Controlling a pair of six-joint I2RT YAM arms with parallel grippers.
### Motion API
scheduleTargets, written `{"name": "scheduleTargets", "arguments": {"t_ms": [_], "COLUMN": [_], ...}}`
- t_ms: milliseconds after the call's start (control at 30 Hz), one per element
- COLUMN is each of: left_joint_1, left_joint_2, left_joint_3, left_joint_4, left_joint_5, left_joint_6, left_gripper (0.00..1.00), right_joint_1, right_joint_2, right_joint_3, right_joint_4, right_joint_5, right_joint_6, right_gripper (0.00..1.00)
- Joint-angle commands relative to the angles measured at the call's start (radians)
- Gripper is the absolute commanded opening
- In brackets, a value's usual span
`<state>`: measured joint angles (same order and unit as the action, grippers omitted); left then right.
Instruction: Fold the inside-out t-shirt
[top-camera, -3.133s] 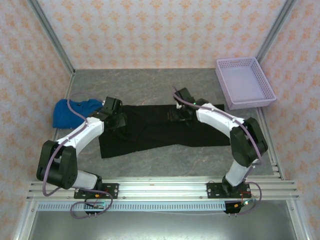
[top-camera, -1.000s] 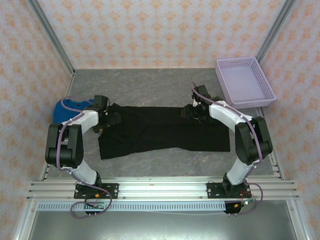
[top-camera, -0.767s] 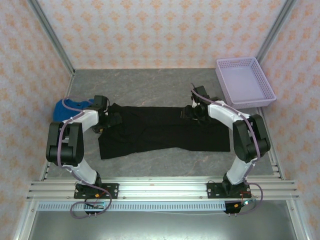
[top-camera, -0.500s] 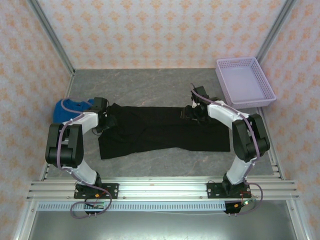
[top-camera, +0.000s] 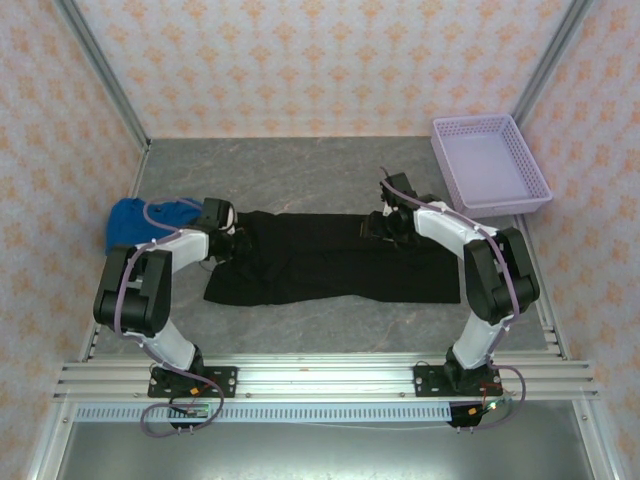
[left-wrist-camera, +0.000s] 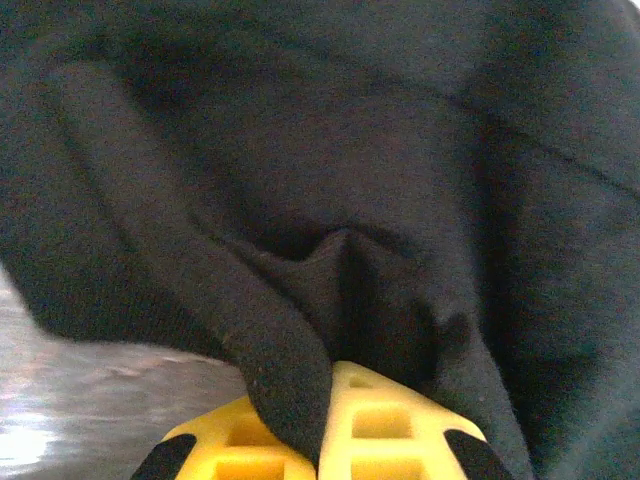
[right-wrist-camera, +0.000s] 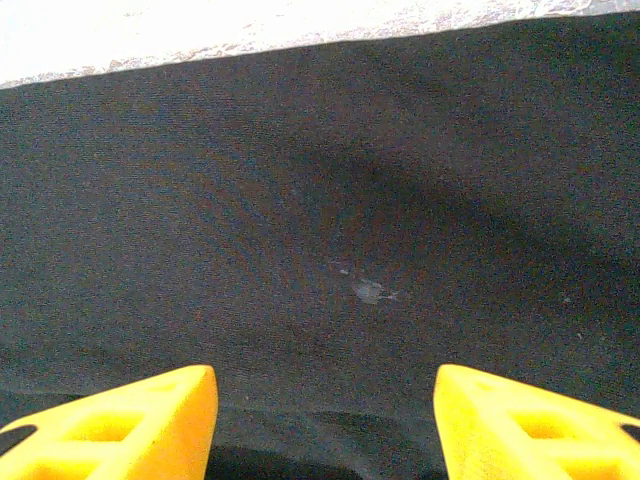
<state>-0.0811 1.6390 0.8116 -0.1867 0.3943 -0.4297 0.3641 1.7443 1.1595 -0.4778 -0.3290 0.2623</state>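
Since shutting from wide open within the last second, pinches a raised ridge of black cloth between the yellow fingers of the left claw (top-camera: 232, 243) (left-wrist-camera: 325, 440), fully closed on the left end of the inside-out t-shirt (top-camera: 330, 265) (left-wrist-camera: 400, 180). Finds that end bunched and drawn a little inward from where it lay a second ago, near the blue garment (top-camera: 135, 222) at the left of the desk (top-camera: 300, 170). Finds the rest of the shirt spread flat across the middle of the desk, long side running left to right. Reads as the left-hand grasp for a fold now secured, with lifting and carrying the cloth over not yet begun. Further right, keeps the right claw (top-camera: 385, 225) (right-wrist-camera: 325, 395) about half open and low over smooth cloth near the shirt's far edge, much as a second ago, gripping nothing; cannot tell whether its tips touch the fabric. Suggests the right side needs its own pinch before both ends can rise together. Leaves the purple basket (top-camera: 490, 118) close beside the shirt at the far right.
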Motion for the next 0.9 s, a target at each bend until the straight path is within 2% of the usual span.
{"name": "scheduleTargets", "arguments": {"t_ms": [0, 100, 333, 533, 700, 867], "left_joint_1": [-0.011, -0.012, 0.002, 0.067, 0.085, 0.076], "left_joint_2": [-0.042, -0.123, -0.291, -0.356, -0.38, -0.371], "left_joint_3": [-0.022, -0.013, 0.097, 0.206, 0.305, 0.395], "left_joint_4": [0.01, -0.049, -0.314, -0.525, -0.686, -0.77], "left_joint_5": [0.06, -0.042, -0.331, -0.463, -0.602, -0.604], "left_joint_6": [-0.05, -0.08, -0.064, 0.005, 0.071, 0.09], "left_gripper": [0.0, 0.0, 0.0, 0.0, 0.0, 0.0], "right_joint_1": [0.006, 0.007, 0.007, 0.006, 0.006, 0.004], "right_joint_2": [-0.031, -0.059, -0.11, -0.14, -0.174, -0.18], "right_joint_3": [0.021, 0.027, 0.034, 0.027, -0.003, -0.012], "right_joint_4": [-0.03, -0.05, -0.079, -0.109, -0.102, -0.089], "right_joint_5": [0.051, 0.085, 0.125, 0.179, 0.192, 0.179], "right_joint_6": [-0.002, -0.016, -0.036, -0.067, -0.075, -0.081], "right_gripper": [0.59, 0.59, 0.59, 0.59, 0.6, 0.6]}}
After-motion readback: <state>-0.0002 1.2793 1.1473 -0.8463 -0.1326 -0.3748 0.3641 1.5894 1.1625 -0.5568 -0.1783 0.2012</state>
